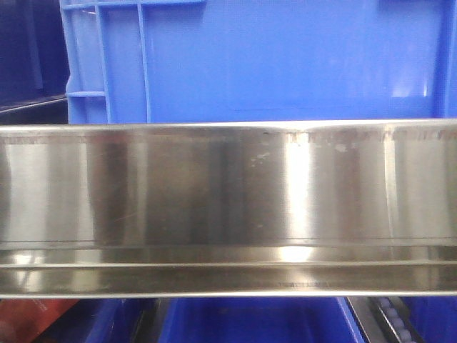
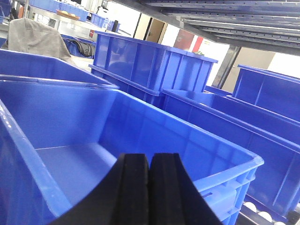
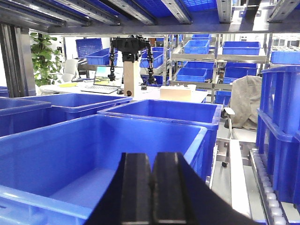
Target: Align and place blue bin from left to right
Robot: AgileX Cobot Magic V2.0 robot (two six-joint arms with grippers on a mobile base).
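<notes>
Left claw: black padded left gripper (image 2: 148,187), pads pressed together, clenched on nothing; tips hang above the near rim of an open blue plastic bin (image 2: 70,154); finger bases cut off by the frame edge.
Right claw: black padded right gripper (image 3: 152,187), likewise clenched and empty, over the interior of another open blue bin (image 3: 93,159).
Task bin: large bright blue plastic crate (image 1: 285,64) with ribbed flat wall, standing behind a brushed steel shelf rail (image 1: 228,207).
Hidden: rail covers the crate's base; its top is out of frame.
</notes>
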